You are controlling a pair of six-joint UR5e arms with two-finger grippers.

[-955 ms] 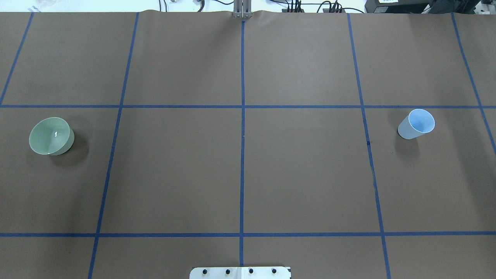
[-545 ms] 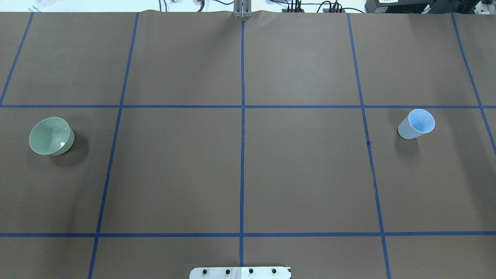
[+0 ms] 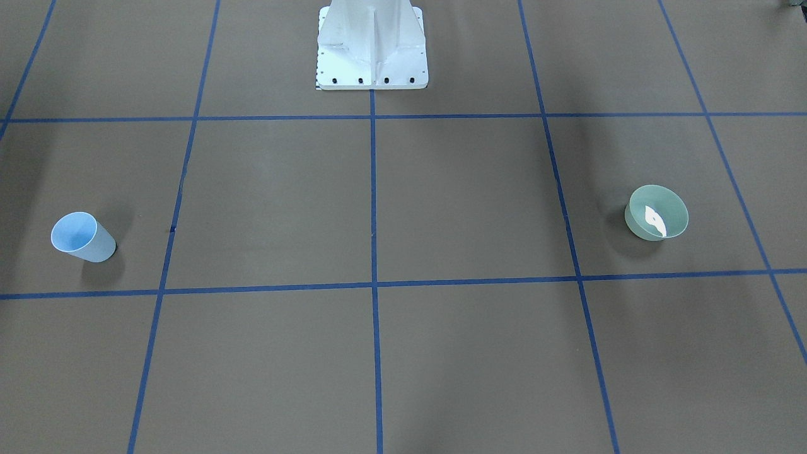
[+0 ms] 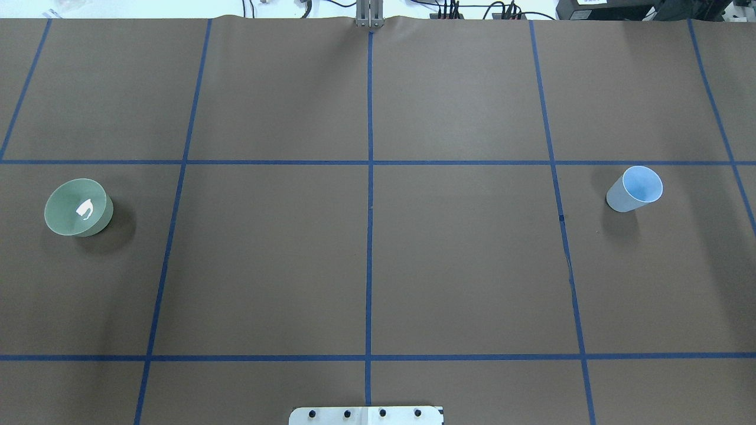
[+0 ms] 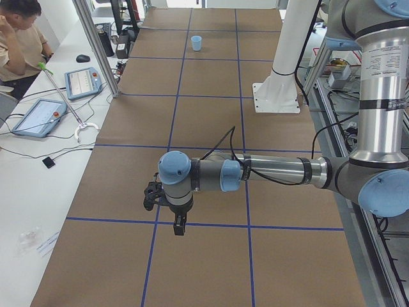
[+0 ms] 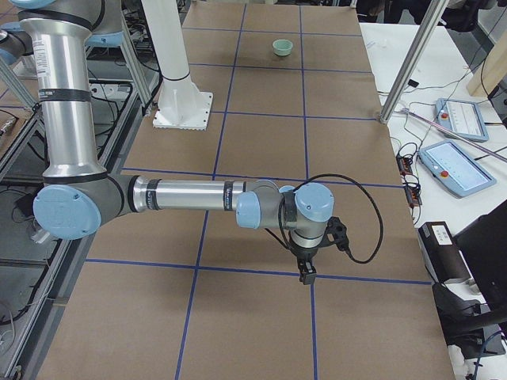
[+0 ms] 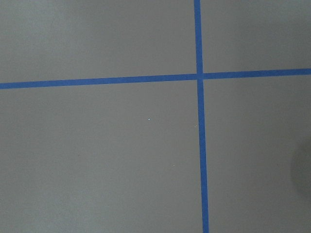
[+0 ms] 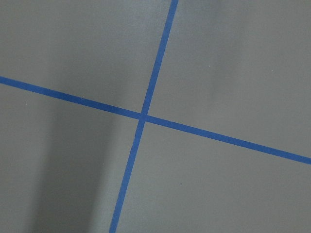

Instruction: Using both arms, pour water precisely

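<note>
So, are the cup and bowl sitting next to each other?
No, the green bowl and blue cup stand far apart on opposite sides.

Table covering point(image 4: 266, 265): looked matt, paper-like. Grid tape point(image 4: 369, 236): smooth. Green bowl point(image 4: 61, 208): glossy, smooth. Blue cup point(image 4: 619, 200): matt, plastic-looking. Pedestal point(image 3: 372, 44): was white painted metal. Left arm point(image 5: 281, 171), right arm point(image 6: 186, 195): had satin grey metal tubes.

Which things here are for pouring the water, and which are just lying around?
For the job:
- green bowl
- water glinting in it
- blue cup
- left arm
- right arm

Just lying about:
- white pedestal
- tablet on the side desk
- blue tape lines
</note>
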